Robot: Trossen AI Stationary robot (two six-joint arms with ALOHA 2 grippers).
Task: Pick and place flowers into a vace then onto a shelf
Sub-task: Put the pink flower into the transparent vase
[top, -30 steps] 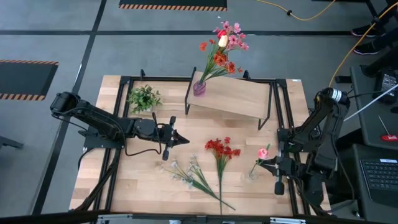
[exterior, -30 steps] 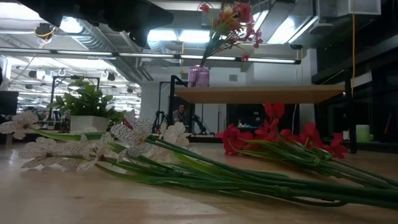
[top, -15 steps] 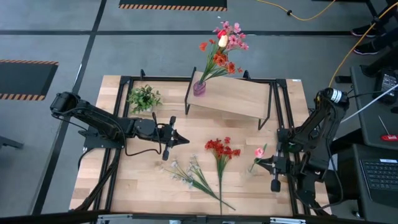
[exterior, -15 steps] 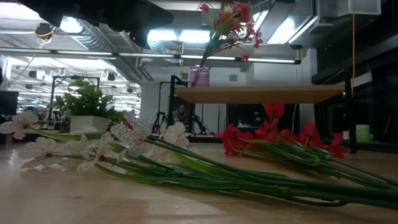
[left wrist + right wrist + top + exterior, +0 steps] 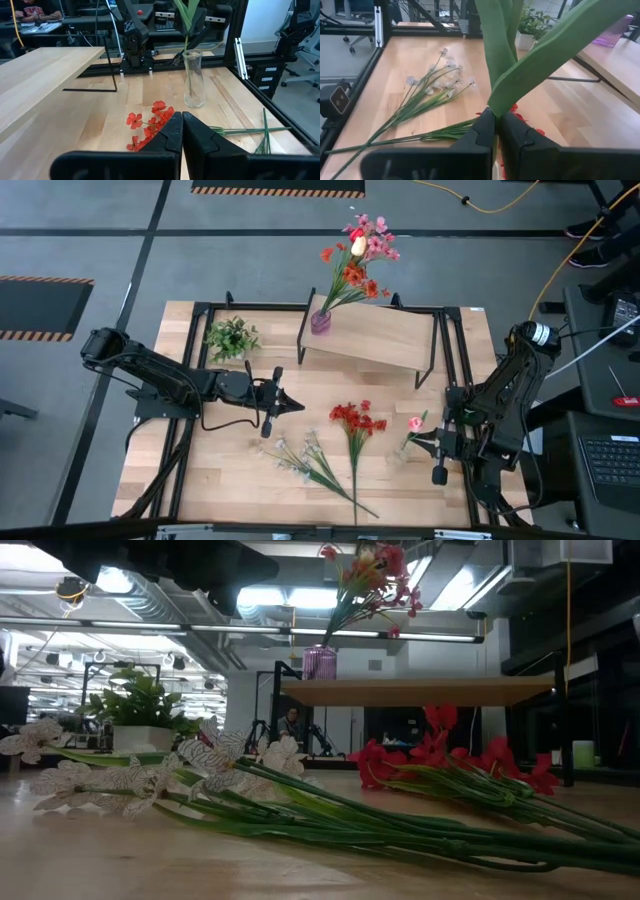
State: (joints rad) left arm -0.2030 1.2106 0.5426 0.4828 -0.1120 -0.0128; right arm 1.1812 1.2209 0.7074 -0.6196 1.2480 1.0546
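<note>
1. High view: the right gripper (image 5: 415,442) is at the pink flower (image 5: 417,424), which stands in a clear vase (image 5: 400,459). The left gripper (image 5: 297,406), jaws closed and empty, waits mid-table. The shelf (image 5: 385,335) carries a purple vase (image 5: 321,321) of mixed flowers (image 5: 358,250).
2. Low view: white flowers (image 5: 150,775) and red flowers (image 5: 440,758) lie on the table (image 5: 150,860).
3. Left wrist view: the fingers (image 5: 170,131) meet, holding nothing.
4. Right wrist view: the jaws pinch the green stem (image 5: 520,65).

Red flowers (image 5: 352,418), white flowers (image 5: 300,454), purple vase (image 5: 320,321), light-wood shelf (image 5: 385,335).
</note>
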